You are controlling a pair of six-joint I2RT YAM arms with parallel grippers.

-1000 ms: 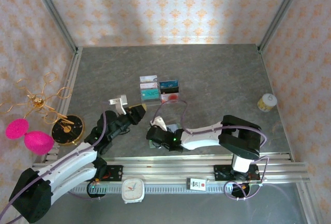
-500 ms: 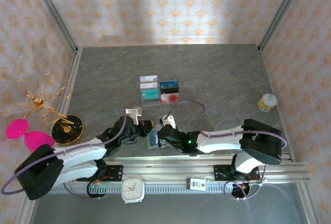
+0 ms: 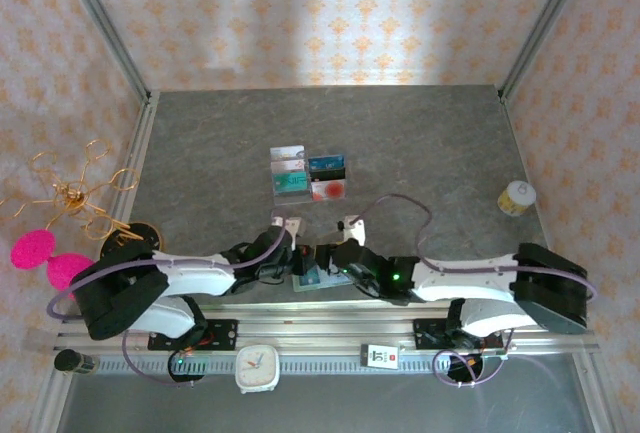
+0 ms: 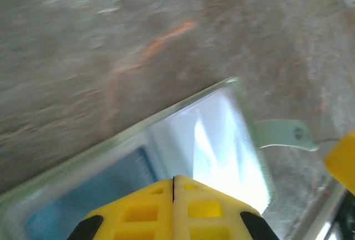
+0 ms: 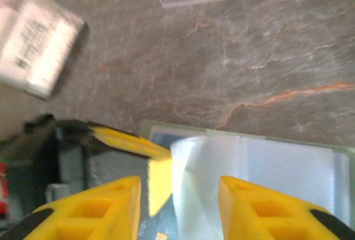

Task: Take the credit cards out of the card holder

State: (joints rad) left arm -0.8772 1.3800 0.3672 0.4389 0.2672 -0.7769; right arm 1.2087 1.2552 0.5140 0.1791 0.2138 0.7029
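The sage-green card holder (image 3: 312, 279) lies open near the table's front edge, its clear plastic sleeves (image 5: 249, 162) spread over it. A blue credit card (image 4: 55, 212) shows inside its left half, also seen as a blue card (image 5: 158, 226) under the sleeve edge. My left gripper (image 4: 173, 182) is shut, fingertips pressed together over the holder's inside; nothing shows between them. My right gripper (image 5: 178, 193) stands open over the holder, straddling the curled sleeve edge and the left gripper's yellow fingers (image 5: 147, 146). In the top view the left gripper (image 3: 288, 269) and right gripper (image 3: 332, 261) meet at the holder.
Several cards (image 3: 307, 175) stand in a clear plastic rack mid-table. A small yellow-and-white jar (image 3: 517, 197) stands at the right. A black round object (image 3: 133, 241), gold wire stand (image 3: 75, 193) and pink pompoms (image 3: 35, 250) sit at the left. A white clock (image 3: 257, 367) is on the front rail.
Both arms have stretched low along the front edge and closed in on the holder; the left gripper swung right onto it, and the right gripper shifted right beside it.
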